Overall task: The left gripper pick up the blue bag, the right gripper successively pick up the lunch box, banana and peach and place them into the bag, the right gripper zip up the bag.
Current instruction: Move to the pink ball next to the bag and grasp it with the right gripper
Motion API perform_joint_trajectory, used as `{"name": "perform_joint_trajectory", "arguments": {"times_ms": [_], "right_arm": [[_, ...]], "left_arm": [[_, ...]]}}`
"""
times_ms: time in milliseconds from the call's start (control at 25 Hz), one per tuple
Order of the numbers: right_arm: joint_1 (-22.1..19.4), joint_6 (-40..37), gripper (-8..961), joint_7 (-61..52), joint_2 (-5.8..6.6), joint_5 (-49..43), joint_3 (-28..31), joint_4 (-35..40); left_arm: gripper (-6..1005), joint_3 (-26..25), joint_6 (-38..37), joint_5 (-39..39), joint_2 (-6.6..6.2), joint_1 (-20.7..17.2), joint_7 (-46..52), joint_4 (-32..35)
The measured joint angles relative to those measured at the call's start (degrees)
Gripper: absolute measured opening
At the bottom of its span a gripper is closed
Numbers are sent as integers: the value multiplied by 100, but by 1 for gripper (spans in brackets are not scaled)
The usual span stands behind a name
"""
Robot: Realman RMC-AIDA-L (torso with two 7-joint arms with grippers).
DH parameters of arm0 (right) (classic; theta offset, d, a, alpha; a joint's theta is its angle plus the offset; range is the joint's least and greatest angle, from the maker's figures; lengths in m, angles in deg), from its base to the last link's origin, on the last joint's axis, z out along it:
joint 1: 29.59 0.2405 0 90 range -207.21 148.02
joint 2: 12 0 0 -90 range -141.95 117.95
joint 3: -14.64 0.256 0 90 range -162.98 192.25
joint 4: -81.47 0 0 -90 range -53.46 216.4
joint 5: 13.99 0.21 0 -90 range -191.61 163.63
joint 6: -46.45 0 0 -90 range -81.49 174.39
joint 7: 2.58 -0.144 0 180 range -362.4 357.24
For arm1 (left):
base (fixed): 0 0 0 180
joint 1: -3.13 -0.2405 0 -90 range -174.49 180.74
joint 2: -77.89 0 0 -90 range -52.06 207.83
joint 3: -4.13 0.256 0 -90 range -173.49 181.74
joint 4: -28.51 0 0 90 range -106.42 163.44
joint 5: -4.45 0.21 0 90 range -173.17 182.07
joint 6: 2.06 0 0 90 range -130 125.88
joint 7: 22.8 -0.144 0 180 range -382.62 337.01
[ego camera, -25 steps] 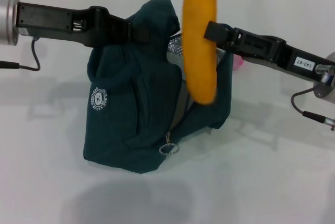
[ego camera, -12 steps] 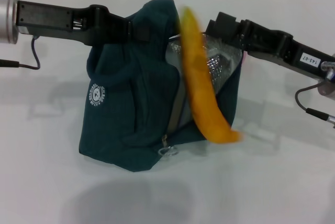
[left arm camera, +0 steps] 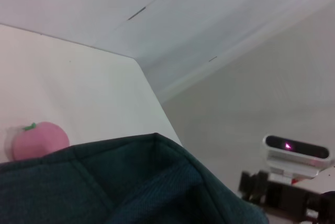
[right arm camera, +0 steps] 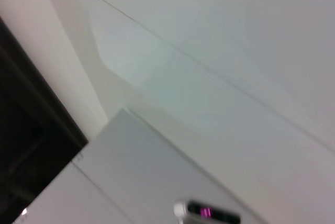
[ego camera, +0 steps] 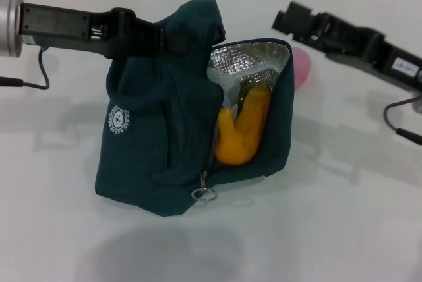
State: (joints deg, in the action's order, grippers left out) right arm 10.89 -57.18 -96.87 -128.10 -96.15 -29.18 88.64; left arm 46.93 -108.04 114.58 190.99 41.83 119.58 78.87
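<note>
The white table (ego camera: pixel 343 216) carries the blue bag (ego camera: pixel 158 163), standing open with its foil lining exposed. The left gripper (ego camera: pixel 173 39) is clamped on the bag's top fabric, holding it upright. The right gripper (ego camera: pixel 285 20) sits above and beside the bag's open mouth, clear of the bag; its fingers are open. The banana (ego camera: pixel 245 126) lies inside the bag, below that gripper. The peach (ego camera: pixel 300 68) rests on the table behind the bag.

the white table (ego camera: pixel 343 229) is carrying the blue bag (ego camera: pixel 158 163) at centre; the peach (ego camera: pixel 300 68) is lying at two o'clock, just behind it.
</note>
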Motion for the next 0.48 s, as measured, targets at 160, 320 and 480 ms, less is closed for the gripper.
{"name": "perform_joint_trajectory", "arguments": {"times_ms": [160, 320, 480], "right_arm": [[-376, -129, 733, -193, 49, 342, 4, 616], [-997, 433, 729, -404, 95, 386, -30, 1763], [-1377, 1262, 730, -371, 148, -32, -151, 2706]], "left_arm": [[43, -1, -7, -11, 0, -24, 0, 0], [43, -1, -23, -12, 0, -38, 4, -3], [43, -1, -33, -12, 0, -63, 6, -6]]}}
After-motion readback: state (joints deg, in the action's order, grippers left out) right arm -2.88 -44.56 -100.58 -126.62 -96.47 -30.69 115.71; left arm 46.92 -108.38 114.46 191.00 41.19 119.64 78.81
